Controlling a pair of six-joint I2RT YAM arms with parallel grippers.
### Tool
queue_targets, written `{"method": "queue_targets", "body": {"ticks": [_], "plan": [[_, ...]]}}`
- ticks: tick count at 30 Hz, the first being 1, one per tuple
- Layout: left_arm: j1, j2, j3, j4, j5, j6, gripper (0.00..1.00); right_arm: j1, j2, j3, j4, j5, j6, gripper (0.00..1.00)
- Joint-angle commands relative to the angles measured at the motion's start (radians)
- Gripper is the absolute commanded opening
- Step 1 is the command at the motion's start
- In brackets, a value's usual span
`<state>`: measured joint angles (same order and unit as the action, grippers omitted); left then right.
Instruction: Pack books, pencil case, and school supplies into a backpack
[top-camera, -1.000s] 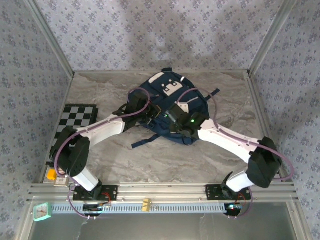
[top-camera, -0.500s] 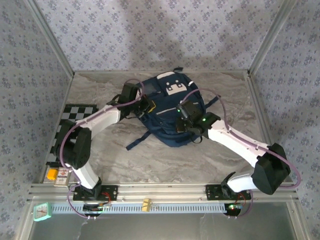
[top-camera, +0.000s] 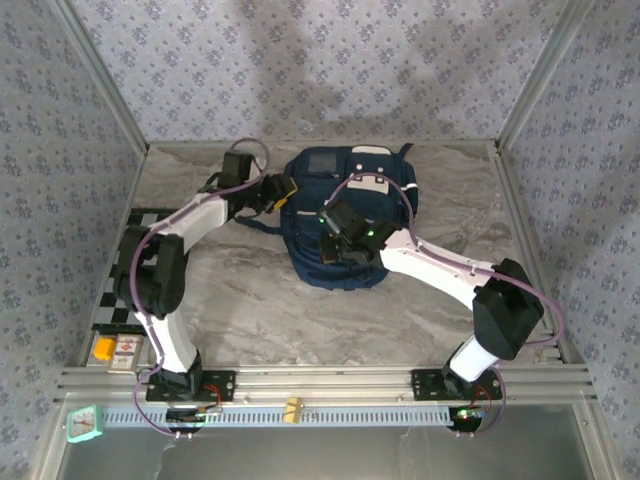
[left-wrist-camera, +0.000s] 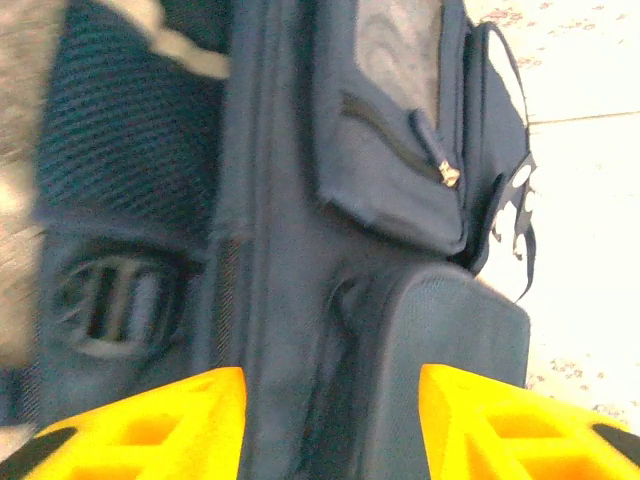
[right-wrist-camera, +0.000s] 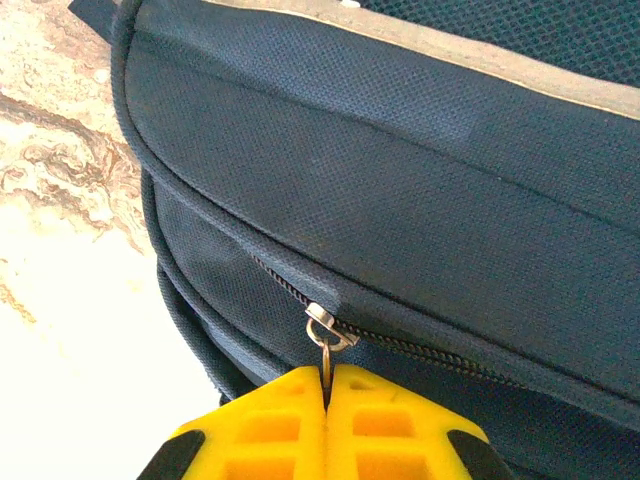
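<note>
Pinching the little metal zipper pull (right-wrist-camera: 327, 335), the right gripper (right-wrist-camera: 327, 385) has its yellow fingers pressed flat together on it. The left gripper (left-wrist-camera: 330, 405) is let go, its two fingers standing wide apart with nothing between them, just beside the left side of the backpack (top-camera: 305, 255). I think the packing is nearly done and closing the bag is the step going on. To the right of the pull the zipper teeth look shut. I cannot tell how much is left to close on the other side. I cannot see inside, so I can only guess that the books and other things are in there. The backpack sits in the far middle of the table (top-camera: 230, 300). It is big, dark blue and puffy, with a front pocket (left-wrist-camera: 400, 150) and a mesh side (left-wrist-camera: 110, 130).
</note>
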<state>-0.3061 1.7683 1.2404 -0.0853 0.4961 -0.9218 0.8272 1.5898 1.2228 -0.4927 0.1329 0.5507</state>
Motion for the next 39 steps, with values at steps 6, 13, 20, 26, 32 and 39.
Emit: {"method": "queue_targets", "body": {"ticks": [6,13,20,26,32,39], "plan": [[-0.071,-0.3,-0.345,0.172,-0.105,-0.282,0.6,0.006,-0.011,-0.022,0.017,-0.014,0.052,0.0],[-0.191,-0.278,-0.357,0.226,-0.194,-0.416,0.64,0.007,-0.007,-0.022,0.024,-0.013,0.057,0.0],[-0.267,-0.222,-0.303,0.245,-0.254,-0.457,0.58,0.012,0.004,-0.022,0.021,-0.012,0.054,0.0],[-0.279,-0.205,-0.279,0.216,-0.331,-0.48,0.37,0.011,0.009,-0.021,0.017,0.008,0.053,0.0],[-0.271,-0.197,-0.239,0.149,-0.371,-0.431,0.12,0.01,-0.007,-0.021,-0.045,0.059,0.058,0.0],[-0.187,-0.245,-0.234,0.053,-0.387,-0.323,0.0,-0.009,-0.087,-0.103,-0.17,0.115,0.046,0.0]]}}
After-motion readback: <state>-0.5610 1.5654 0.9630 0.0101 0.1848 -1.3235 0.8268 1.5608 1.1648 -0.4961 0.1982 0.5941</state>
